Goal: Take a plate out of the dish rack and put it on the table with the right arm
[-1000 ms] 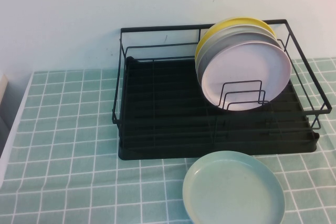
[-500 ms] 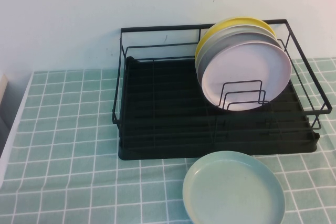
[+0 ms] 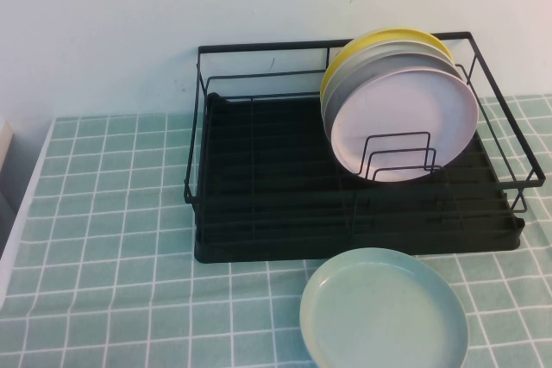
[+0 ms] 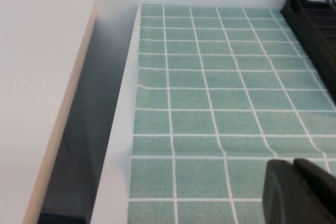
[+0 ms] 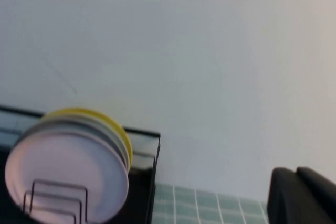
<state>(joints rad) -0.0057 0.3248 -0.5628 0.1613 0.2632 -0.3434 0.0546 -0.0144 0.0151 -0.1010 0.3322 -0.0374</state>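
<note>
The pale pink-lilac plate (image 3: 405, 114) stands upright at the front of a stack in the right part of the black wire dish rack (image 3: 259, 204), behind low wire dividers. It also shows in the right wrist view (image 5: 63, 171), far from my right gripper (image 5: 296, 171), which is shut, empty and held off to the rack's right. My left gripper (image 4: 293, 163) is shut and empty over the mint-green grid table (image 4: 210, 98) near its left edge. Neither gripper shows in the high view.
A grey plate (image 3: 379, 62) and a yellow plate (image 3: 384, 40) stand behind the pink one. A light mint-green plate (image 3: 384, 312) lies on the table in front of the rack. A white wall rises behind. The table's left edge (image 4: 118, 129) drops to a gap beside a pale counter.
</note>
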